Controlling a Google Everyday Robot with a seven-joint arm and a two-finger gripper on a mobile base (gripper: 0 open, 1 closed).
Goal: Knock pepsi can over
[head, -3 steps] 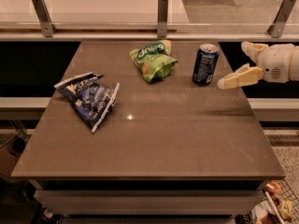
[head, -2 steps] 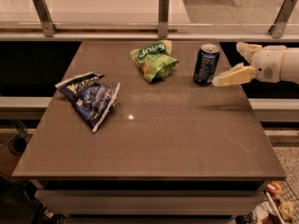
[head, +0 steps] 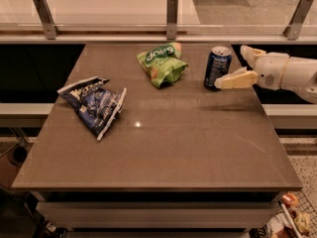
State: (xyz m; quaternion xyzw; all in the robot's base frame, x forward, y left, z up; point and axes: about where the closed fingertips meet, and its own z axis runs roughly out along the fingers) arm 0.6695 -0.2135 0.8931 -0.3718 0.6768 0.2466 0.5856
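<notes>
The pepsi can (head: 216, 67) is dark blue with a silver top and stands upright at the table's far right. My gripper (head: 230, 67) reaches in from the right at can height. It is open. Its near finger (head: 237, 80) lies just in front of the can's right side, touching it or nearly so. Its far finger (head: 250, 53) is behind and to the right of the can.
A green snack bag (head: 162, 64) lies left of the can. A blue-and-white chip bag (head: 94, 103) lies on the table's left side. The brown table (head: 163, 148) has its right edge under my arm. A glass rail with metal posts (head: 172, 9) runs behind it.
My gripper has moved left toward the can, so its near finger now reaches the can's front right side. The can still stands upright in the same spot.
</notes>
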